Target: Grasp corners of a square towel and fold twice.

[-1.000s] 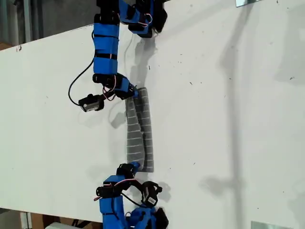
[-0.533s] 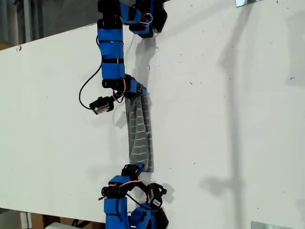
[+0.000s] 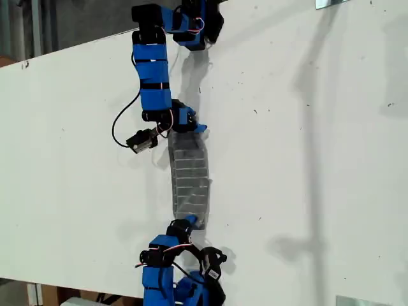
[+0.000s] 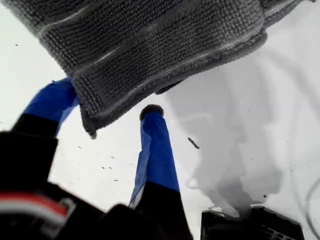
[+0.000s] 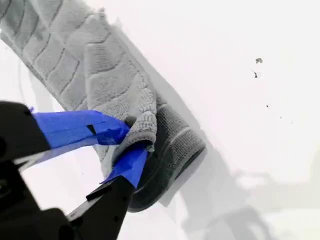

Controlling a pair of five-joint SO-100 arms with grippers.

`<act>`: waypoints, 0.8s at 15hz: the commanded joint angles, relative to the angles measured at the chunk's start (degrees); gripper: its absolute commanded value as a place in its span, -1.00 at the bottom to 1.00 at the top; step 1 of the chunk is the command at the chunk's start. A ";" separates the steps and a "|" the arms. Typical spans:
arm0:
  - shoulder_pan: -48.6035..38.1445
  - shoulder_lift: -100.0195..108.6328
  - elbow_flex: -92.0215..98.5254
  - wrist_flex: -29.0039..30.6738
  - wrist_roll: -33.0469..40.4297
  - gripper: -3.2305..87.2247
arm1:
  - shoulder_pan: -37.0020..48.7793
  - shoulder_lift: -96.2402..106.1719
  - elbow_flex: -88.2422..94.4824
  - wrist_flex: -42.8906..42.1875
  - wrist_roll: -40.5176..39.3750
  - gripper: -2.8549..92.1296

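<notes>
The towel [image 3: 189, 175] lies between two arms on the table [image 3: 306, 159].
My second tool [image 5: 136, 140] is clamped on a corner [image 5: 145, 122]; my first tool is open.

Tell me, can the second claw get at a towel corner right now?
Likely yes: my second claw is shut on a corner of the towel, nothing in between.

Bright even light; soft shadows; wrist views sharp.
</notes>
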 commanded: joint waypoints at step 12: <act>-9.23 31.99 10.55 12.48 -0.35 -0.59 | 9.84 0.35 -2.99 -0.09 -4.31 -0.07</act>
